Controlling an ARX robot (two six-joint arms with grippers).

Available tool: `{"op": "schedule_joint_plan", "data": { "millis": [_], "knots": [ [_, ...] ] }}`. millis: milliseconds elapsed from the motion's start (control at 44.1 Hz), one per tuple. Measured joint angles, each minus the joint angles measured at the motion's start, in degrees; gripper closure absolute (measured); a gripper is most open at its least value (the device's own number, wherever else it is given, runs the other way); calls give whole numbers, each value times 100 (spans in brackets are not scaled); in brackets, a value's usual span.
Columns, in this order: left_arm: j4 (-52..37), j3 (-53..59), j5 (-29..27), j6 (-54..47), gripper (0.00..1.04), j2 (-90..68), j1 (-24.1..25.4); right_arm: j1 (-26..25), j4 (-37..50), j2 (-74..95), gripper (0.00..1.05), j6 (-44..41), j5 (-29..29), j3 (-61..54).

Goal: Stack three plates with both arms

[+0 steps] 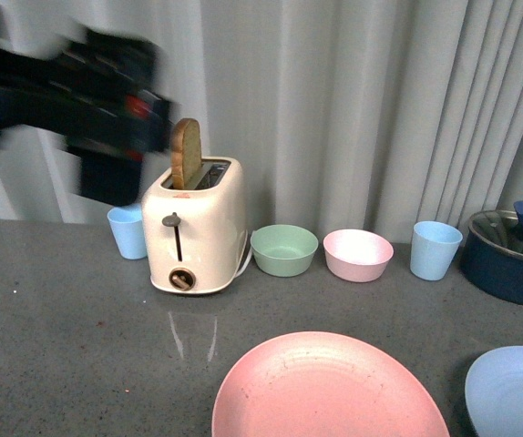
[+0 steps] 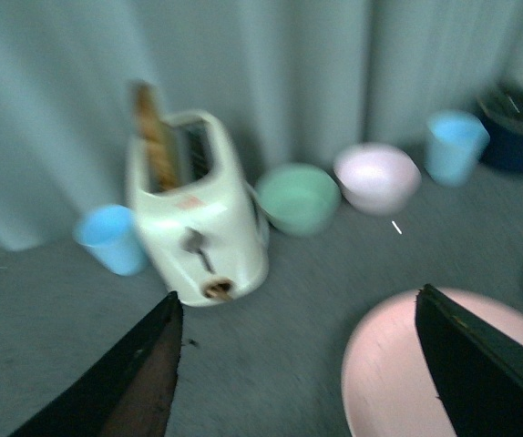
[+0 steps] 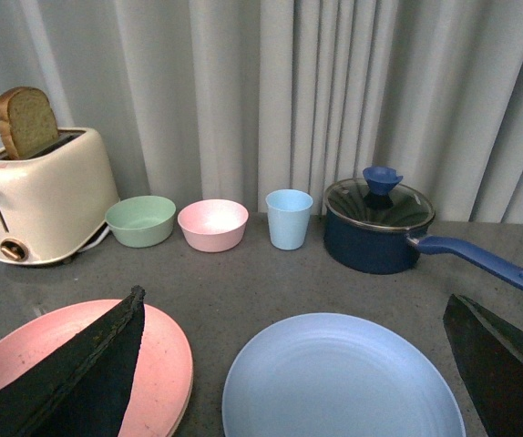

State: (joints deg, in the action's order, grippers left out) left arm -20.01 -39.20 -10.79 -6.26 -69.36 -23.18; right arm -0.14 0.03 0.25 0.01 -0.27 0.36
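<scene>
L tool (image 2: 296, 296) spread wide, wrist view blurred. R tool (image 3: 293, 297) spread too. On grey surface (image 1: 61, 319): round matte pink plate (image 1: 330, 387), round light-blue plate (image 1: 512, 391), side by side, apart.

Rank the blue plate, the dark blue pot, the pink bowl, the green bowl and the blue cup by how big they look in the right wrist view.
1. blue plate, though it also lies nearest the camera
2. dark blue pot
3. pink bowl and green bowl, too alike to rank
4. blue cup
</scene>
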Motion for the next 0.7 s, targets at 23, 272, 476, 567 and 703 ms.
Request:
{"op": "schedule_joint_plan", "data": {
  "millis": [23, 272, 476, 567, 703],
  "knots": [
    [-457, 413, -457, 164, 33, 411, -7, 0, 0, 0, 7, 0, 11, 0],
    [-815, 2406, -428, 564, 86, 2527, 767, 2, 0, 0, 7, 0, 2, 0],
    [-730, 2983, 79, 614, 101, 3276, 1292, 2, 0, 0, 7, 0, 22, 0],
    [-647, 3145, 221, 614, 101, 3480, 1438, 2, 0, 0, 7, 0, 20, 0],
    [-505, 3320, 420, 614, 101, 3807, 1611, 2, 0, 0, 7, 0, 22, 0]
  ]
}}
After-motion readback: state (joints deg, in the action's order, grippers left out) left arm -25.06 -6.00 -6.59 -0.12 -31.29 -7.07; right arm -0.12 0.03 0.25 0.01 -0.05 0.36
